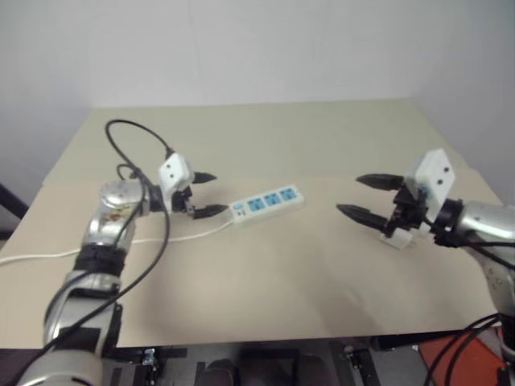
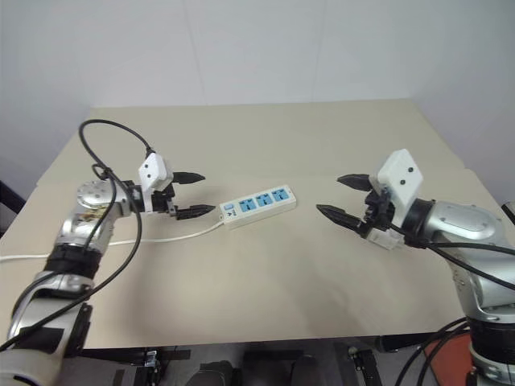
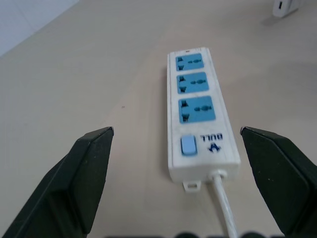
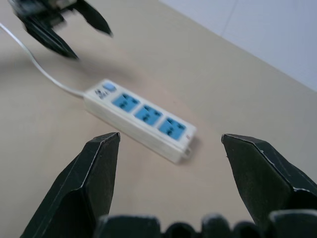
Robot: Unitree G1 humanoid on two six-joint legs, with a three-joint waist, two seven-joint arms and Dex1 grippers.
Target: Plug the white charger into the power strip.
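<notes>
Now power strip (image 2: 257, 205) flat on table (image 2: 265, 297), sockets empty, charger (image 1: 397, 238) apart.

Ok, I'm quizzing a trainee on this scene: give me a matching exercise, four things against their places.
1 strip
2 charger
3 left gripper
4 cord

a on the table, under the right gripper
b open, at the switch end
c mid-table, blue sockets up
d trails towards the left edge

Pairs: 1c, 2a, 3b, 4d
</notes>
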